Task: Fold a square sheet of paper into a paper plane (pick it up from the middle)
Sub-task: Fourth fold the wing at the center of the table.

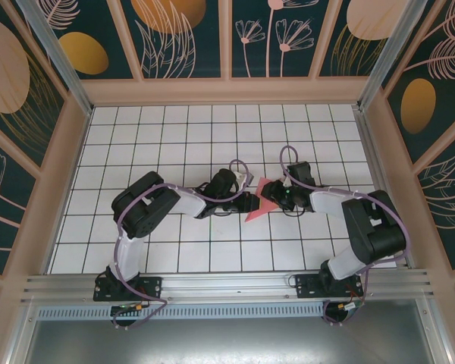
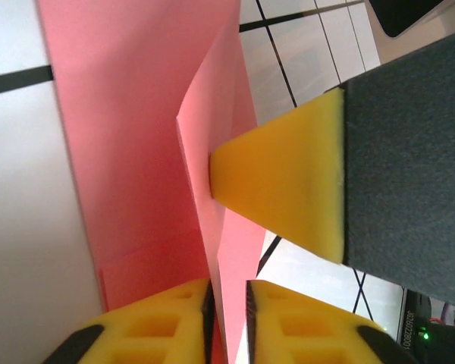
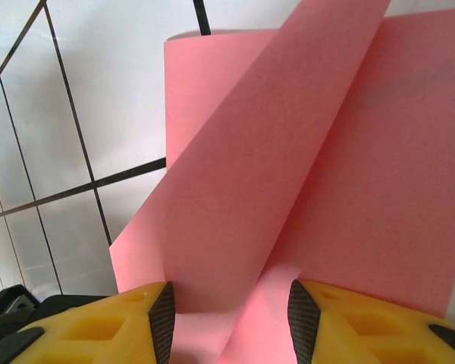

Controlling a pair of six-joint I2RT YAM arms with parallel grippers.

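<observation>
The sheet is thin pink paper, partly folded. It lies at the middle of the table with one flap lifted off the surface. It looks very light and limp. It likely bends under any push, slides easily on the smooth table, and takes a crease wherever it is pinched, so a stray squeeze would probably mark it. The best hold seems to be on the raised flap close to its fold line, not on a loose corner.

The left gripper, near the table's middle, has its jaws a narrow slit apart with the flap's edge between them. Whether they clamp it I cannot tell. The right gripper, right of the table's middle, stands about half open astride the fold and grips nothing, with one fingertip touching the flap.
</observation>
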